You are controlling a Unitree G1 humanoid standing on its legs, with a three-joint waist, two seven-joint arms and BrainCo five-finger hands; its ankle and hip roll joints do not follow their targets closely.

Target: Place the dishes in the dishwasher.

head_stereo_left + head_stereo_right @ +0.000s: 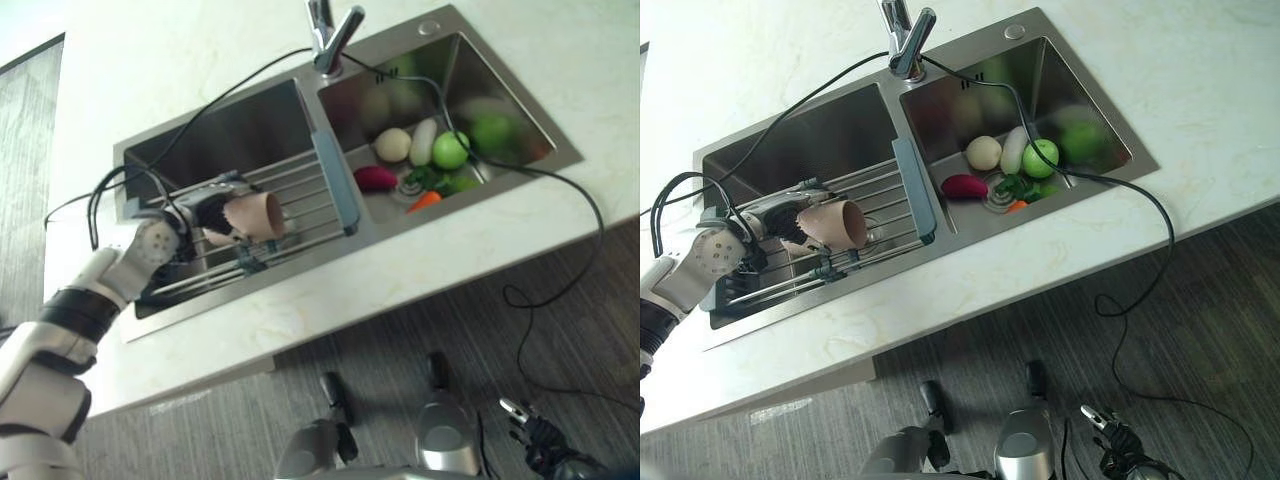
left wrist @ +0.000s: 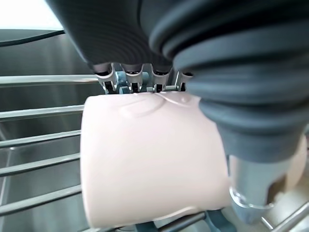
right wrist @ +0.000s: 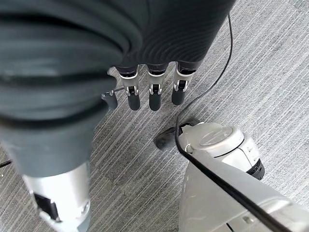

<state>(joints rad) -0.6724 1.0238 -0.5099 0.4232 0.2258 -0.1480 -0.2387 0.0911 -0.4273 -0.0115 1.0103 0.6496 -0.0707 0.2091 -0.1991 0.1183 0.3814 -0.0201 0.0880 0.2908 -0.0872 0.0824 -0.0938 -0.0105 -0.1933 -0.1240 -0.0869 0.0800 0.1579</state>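
Pale marbled countertop (image 1: 480,240) surrounds a steel double sink (image 1: 300,95), with grey striped flooring (image 1: 560,340) seen beyond the counter's near edge. A tap (image 1: 328,35) stands at the back between the two basins.

Across the left basin a rack of metal bars (image 1: 300,190) is laid, with a grey-blue end piece (image 1: 335,185) on the side nearest the divider. Over this rack a pinkish-beige cup (image 1: 255,215) is seen on its side at the open left hand (image 1: 205,215), its open mouth turned toward the divider. In the left wrist view the fingers (image 2: 137,79) are seen spread at the top of the cup (image 2: 149,159) and the thumb (image 2: 256,188) is at its other side, but the cup is not yet gripped. Whether the cup touches the bars beneath it cannot be told.

In the right basin a heap of produce is gathered around the drain: a pale round piece (image 1: 393,145), a white elongated piece (image 1: 424,142), a green apple (image 1: 451,150), a dark red piece (image 1: 375,178), some leafy greens (image 1: 432,180) and an orange carrot (image 1: 425,200).

The right hand (image 1: 535,432) is seen low over the flooring, well apart from the sink. In the right wrist view its fingers (image 3: 154,96) hang loosely extended and nothing is held.
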